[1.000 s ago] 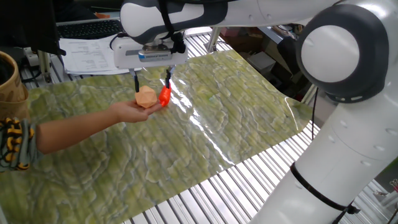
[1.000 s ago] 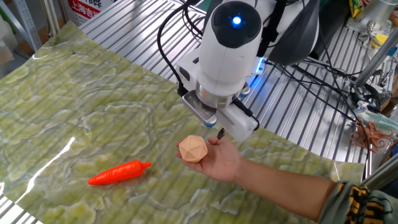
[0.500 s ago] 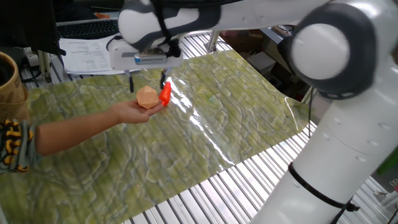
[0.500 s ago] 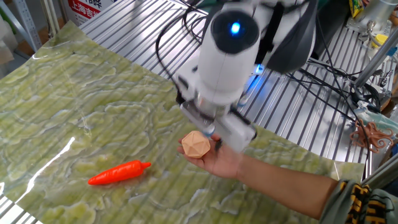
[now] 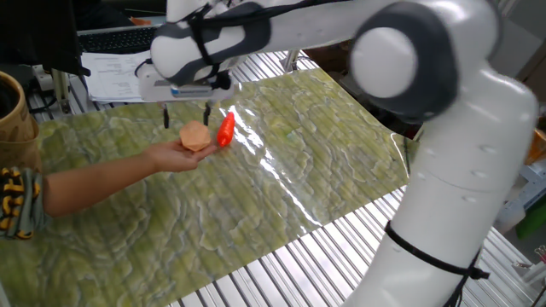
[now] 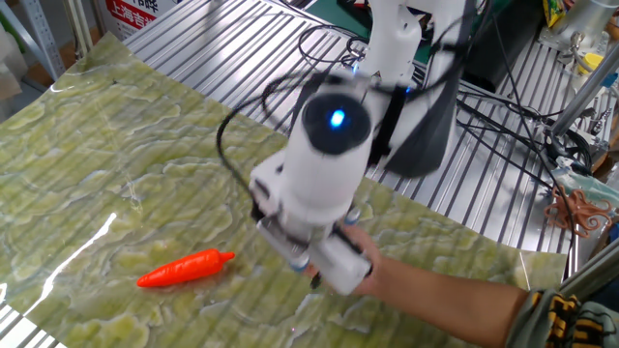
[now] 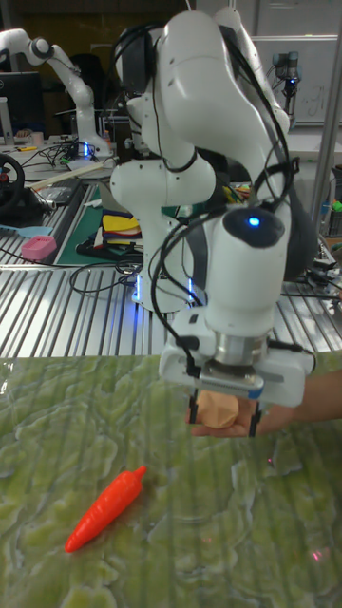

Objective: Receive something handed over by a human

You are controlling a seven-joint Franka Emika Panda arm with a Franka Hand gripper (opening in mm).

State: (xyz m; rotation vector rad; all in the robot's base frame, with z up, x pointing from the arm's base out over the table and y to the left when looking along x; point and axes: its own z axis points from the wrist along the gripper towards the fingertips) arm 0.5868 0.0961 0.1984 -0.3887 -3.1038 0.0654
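The something handed over is a faceted peach-orange lump lying in the human's open palm. The forearm reaches in from the left and ends in a yellow-and-black sleeve. My gripper hangs open just above the lump, one finger on each side. In the tall fixed view the gripper straddles the lump, with the palm behind it. In the other fixed view my wrist hides the lump; only the human's hand shows.
A glossy red-orange toy carrot lies on the green mat some way from the hand, also the carrot. A wooden bowl stands at the far left. Cables run over the slatted metal table behind the arm.
My gripper has shifted sideways and come down over the palm, from beside the lump to directly over it. The hand with the lump has stayed about where it was.
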